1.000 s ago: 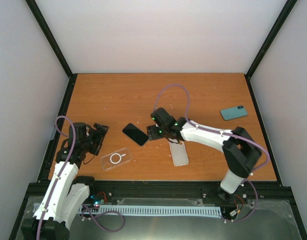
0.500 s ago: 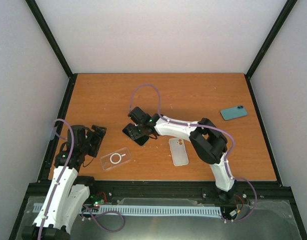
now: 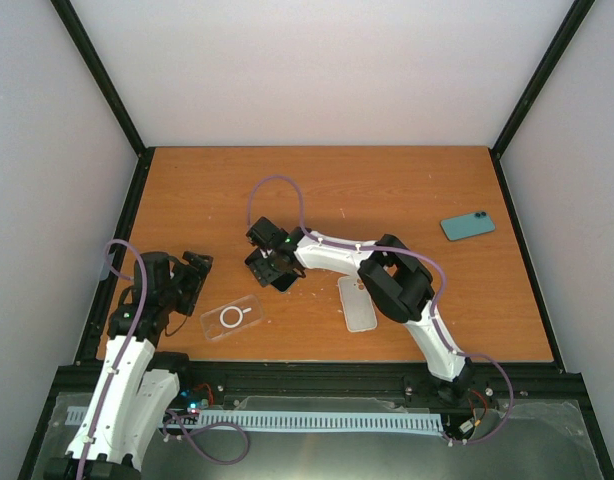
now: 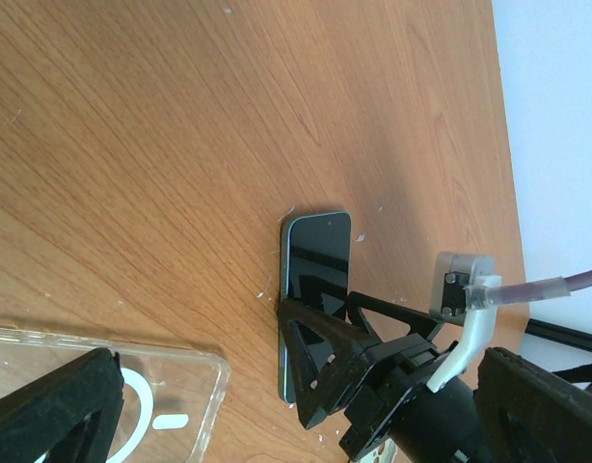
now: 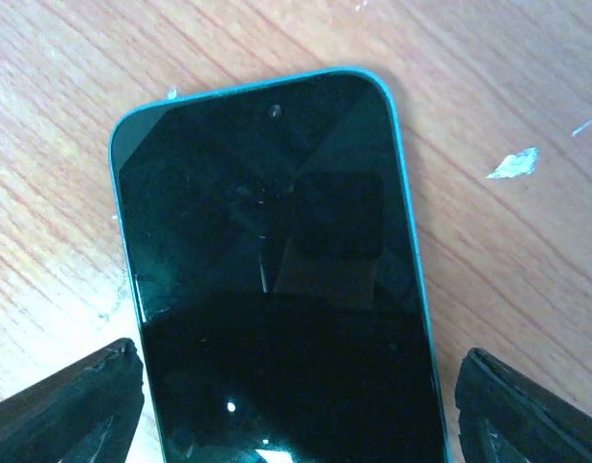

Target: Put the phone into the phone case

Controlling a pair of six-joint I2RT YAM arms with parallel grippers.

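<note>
Phone (image 5: 277,280) screen-up on table (image 3: 387,190), between right gripper's (image 5: 294,410) parted jaws; left gripper (image 3: 197,268) spread wide beside clear case (image 3: 231,317).

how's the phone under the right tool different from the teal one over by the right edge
The dark phone lies screen up, its face black; the teal phone lies back up, showing its coloured shell. The dark phone sits between the open fingers of the right tool; the teal phone lies alone near the right edge of the table. Both lie flat on it and have teal edges.
</note>
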